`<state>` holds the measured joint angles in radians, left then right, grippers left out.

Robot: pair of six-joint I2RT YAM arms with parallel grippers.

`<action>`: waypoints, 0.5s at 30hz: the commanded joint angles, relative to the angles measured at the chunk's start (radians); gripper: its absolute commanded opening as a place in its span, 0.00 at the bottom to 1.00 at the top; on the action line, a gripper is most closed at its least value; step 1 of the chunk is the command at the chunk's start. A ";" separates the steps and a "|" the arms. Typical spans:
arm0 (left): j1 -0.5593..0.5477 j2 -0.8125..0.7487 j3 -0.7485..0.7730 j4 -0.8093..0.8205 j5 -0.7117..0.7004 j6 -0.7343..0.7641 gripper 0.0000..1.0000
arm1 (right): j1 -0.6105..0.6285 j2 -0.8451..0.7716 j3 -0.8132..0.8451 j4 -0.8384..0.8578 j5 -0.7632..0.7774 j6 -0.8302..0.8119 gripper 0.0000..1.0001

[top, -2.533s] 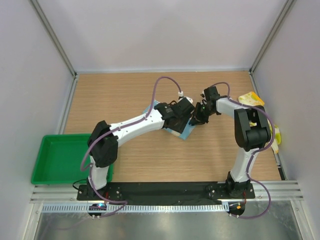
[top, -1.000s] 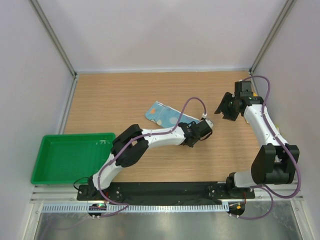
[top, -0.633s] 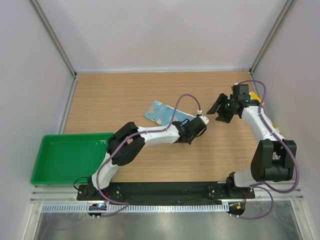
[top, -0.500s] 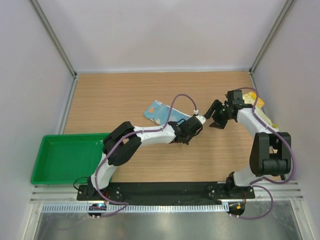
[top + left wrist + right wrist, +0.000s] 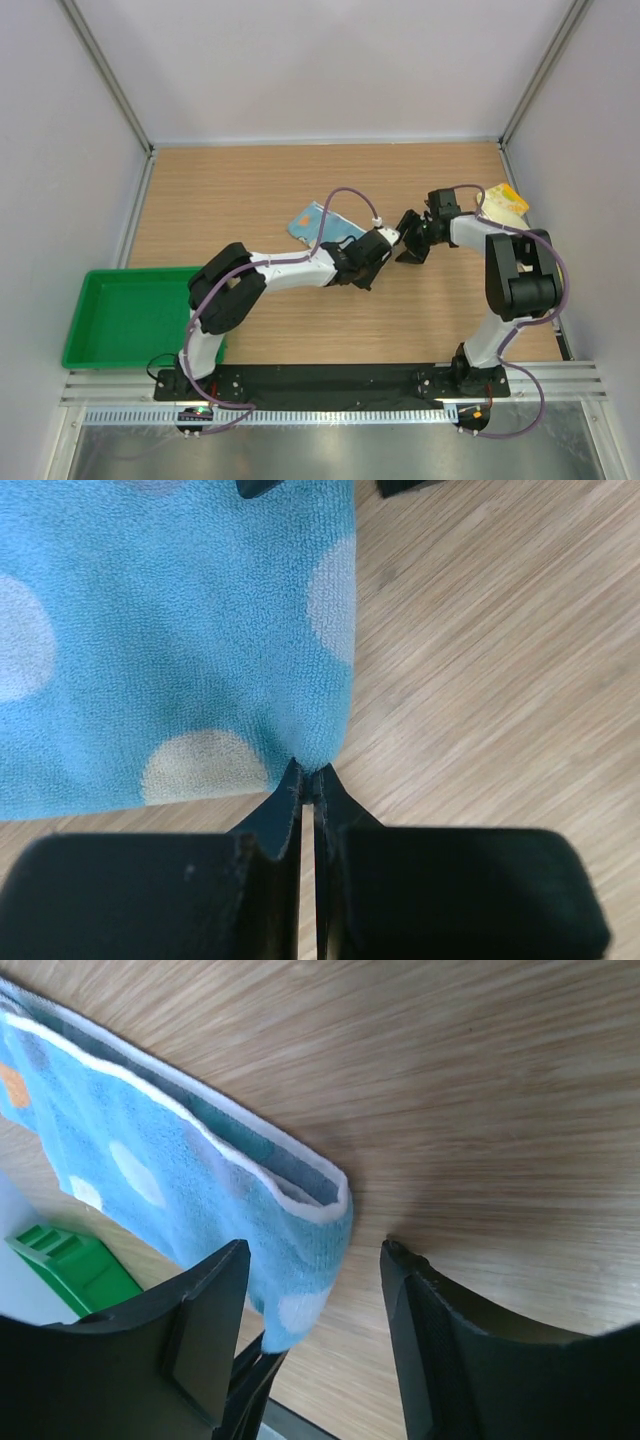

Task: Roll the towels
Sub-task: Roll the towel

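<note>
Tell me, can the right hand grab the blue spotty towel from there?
Probably yes. The right hand is open, and the blue towel ends just ahead, between its fingers, with nothing blocking. The left hand pinches a corner of it.

Robot lab test cell, not a home. Left arm [image 5: 290,268] and right arm [image 5: 487,335] are bolted to a black base plate [image 5: 330,380] at the edge of a wood-grain table [image 5: 230,190]. Plain white panel walls [image 5: 320,70] on aluminium frame posts [image 5: 108,75] box it in. A slotted cable duct [image 5: 300,415] and sheet metal [image 5: 320,455] run along the front. Purple cables [image 5: 345,193] loop off the arms.
</note>
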<state>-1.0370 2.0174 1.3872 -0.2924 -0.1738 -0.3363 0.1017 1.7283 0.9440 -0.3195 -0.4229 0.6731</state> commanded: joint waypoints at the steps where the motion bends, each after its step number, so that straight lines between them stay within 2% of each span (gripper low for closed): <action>1: 0.023 -0.089 -0.013 0.039 0.033 -0.047 0.00 | 0.007 0.023 0.010 0.046 0.002 0.007 0.61; 3: 0.037 -0.104 -0.025 0.042 0.056 -0.064 0.00 | 0.007 0.053 0.030 0.039 0.012 -0.003 0.58; 6: 0.049 -0.123 -0.040 0.042 0.069 -0.072 0.00 | 0.009 0.071 0.053 0.031 0.012 -0.006 0.41; 7: 0.051 -0.128 -0.042 0.041 0.069 -0.072 0.00 | 0.007 0.071 0.059 0.025 0.019 -0.004 0.28; 8: 0.054 -0.131 -0.048 0.041 0.068 -0.072 0.00 | 0.007 0.068 0.067 0.017 0.045 -0.004 0.24; 15: 0.061 -0.146 -0.071 0.038 0.082 -0.087 0.00 | 0.009 0.053 0.122 -0.030 0.078 -0.021 0.10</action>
<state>-0.9775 1.9244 1.3304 -0.2760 -0.1093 -0.4084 0.1112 1.7958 1.0096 -0.3378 -0.3977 0.6762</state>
